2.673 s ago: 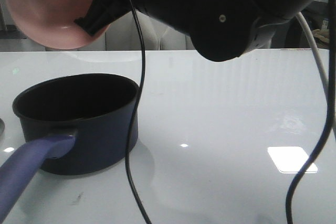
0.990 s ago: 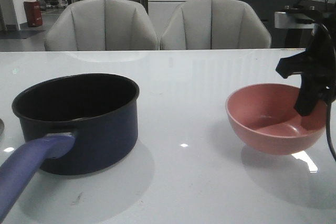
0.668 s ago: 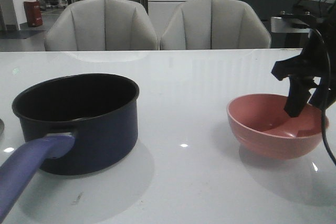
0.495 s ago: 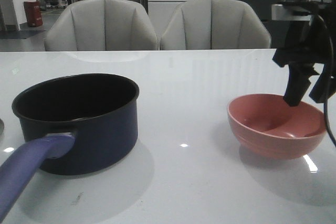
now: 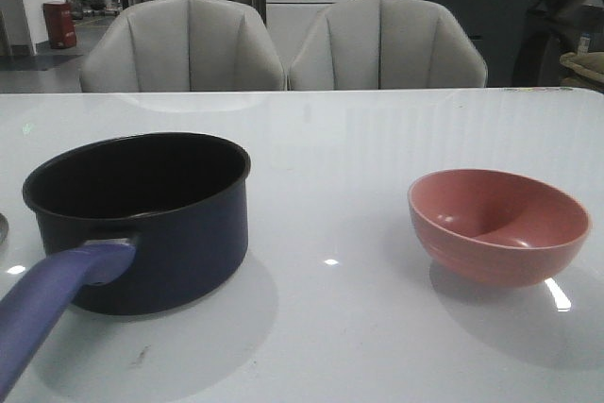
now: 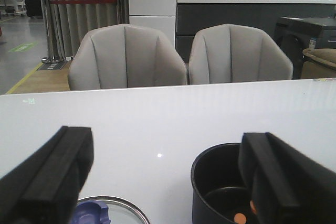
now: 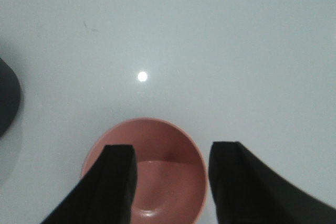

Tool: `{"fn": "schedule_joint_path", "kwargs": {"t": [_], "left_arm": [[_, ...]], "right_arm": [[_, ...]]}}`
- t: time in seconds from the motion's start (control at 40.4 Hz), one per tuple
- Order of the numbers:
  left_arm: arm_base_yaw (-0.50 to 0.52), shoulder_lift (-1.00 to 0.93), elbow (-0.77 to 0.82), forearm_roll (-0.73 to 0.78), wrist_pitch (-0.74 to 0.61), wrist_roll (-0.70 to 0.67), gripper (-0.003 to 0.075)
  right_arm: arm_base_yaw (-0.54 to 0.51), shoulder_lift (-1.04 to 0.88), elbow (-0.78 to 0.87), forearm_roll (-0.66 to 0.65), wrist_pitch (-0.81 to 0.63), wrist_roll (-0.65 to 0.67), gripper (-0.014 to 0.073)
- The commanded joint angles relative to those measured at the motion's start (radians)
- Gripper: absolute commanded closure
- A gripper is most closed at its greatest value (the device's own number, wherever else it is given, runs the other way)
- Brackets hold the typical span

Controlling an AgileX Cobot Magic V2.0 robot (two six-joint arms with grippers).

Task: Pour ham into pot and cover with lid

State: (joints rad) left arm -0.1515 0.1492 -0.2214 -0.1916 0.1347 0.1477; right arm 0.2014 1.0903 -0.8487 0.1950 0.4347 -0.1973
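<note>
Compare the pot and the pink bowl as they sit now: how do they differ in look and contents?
The pot is dark navy with straight walls, a black inside and a long purple-blue handle; the pink bowl is rounded and has no handle. The pot looks taller and wider than the bowl. In the left wrist view orange-pink ham lies in the pot, while the bowl looks empty. Both stand upright and uncovered on the white table, apart from each other.

Only the grippers are showing of the robot. The left gripper (image 6: pixel 163 182) is showing two thick, matte black fingers (image 6: pixel 50 182) at the lower corners of the left wrist frame, blocky and square-edged with flat, slightly ridged faces. The right gripper (image 7: pixel 170 182) is showing two matte black fingers (image 7: pixel 107 192) at the bottom of the right wrist frame, smooth and widening toward the frame's lower edge.
</note>
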Motion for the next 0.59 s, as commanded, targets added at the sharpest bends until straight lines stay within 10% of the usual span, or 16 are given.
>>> {"fn": "schedule_joint_path", "kwargs": {"t": [0.0,0.569], "left_arm": [[-0.008,0.008,-0.027,-0.012,-0.081,-0.001,0.0113],[-0.008,0.008,-0.027,-0.012,-0.077,-0.001,0.0113]], "right_arm": [[0.040,-0.137,0.076,0.009,-0.195,-0.005,0.0159],[0.135,-0.789,0.533,0.010,-0.355,-0.003,0.0159]]}}
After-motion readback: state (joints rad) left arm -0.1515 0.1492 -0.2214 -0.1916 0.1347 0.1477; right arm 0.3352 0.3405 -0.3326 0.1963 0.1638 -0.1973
